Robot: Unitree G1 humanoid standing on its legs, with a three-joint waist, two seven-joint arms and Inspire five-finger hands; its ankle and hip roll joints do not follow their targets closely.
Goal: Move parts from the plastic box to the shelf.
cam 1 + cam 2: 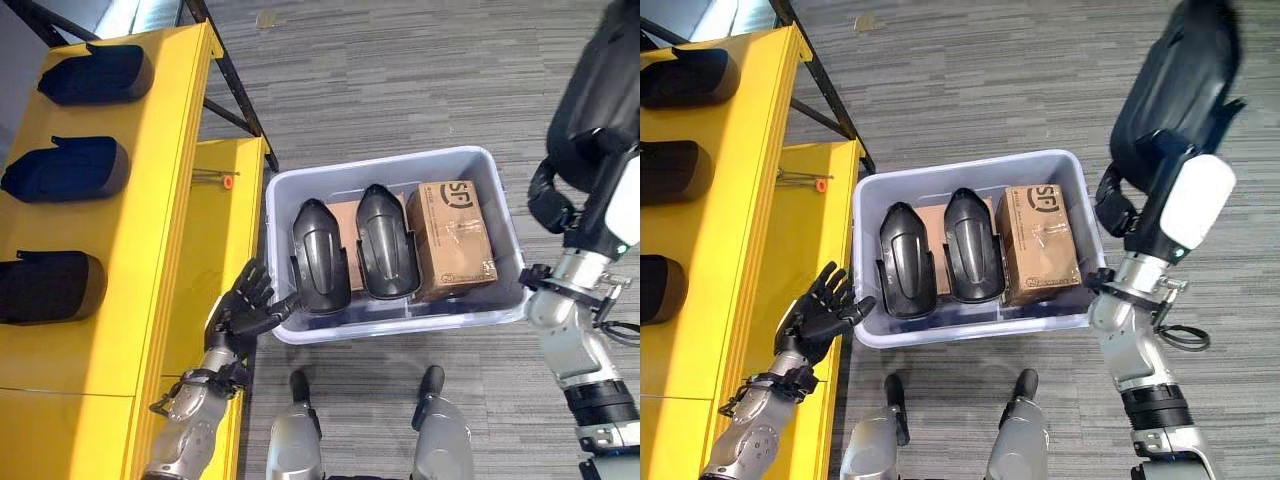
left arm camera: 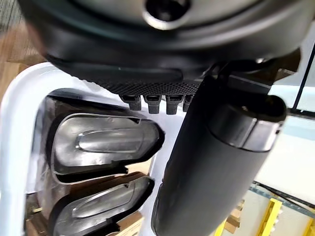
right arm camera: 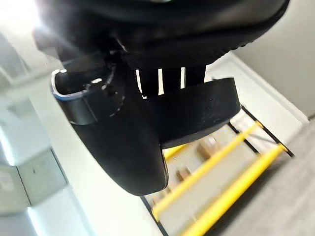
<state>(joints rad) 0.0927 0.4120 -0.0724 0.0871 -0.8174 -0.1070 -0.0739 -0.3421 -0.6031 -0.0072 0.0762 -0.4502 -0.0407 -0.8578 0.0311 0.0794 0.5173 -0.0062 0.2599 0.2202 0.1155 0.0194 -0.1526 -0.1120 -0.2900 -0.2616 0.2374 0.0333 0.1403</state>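
Holding a black moulded part [image 1: 1180, 85] aloft, your right hand [image 1: 1118, 205] is raised above the far right corner of the plastic box [image 1: 970, 165]; the right wrist view shows its fingers [image 3: 172, 78] curled over the part's smooth rim, so it is gripping. That part is a long rounded shell, glossy and hard-looking, with its long axis running up and away from the box, though which end leads is hard to judge from this angle.

Your left hand [image 1: 250, 305] sits at the box's near left corner, fingers spread and relaxed, thumb reaching toward the rim; contact with the rim is uncertain.

Inside the box, a pale translucent tub with rounded corners, you have two more shells [image 1: 320, 258] [image 1: 386, 242] lying side by side, hollow side down, long axes running from the near wall to the far wall. A brown cardboard carton [image 1: 452, 238] lies just right of them, flat on its broad face.

Left of the box stands the yellow shelf [image 1: 160, 210], flat and painted, carrying three dark parts [image 1: 65, 170] laid crosswise, well apart from one another.
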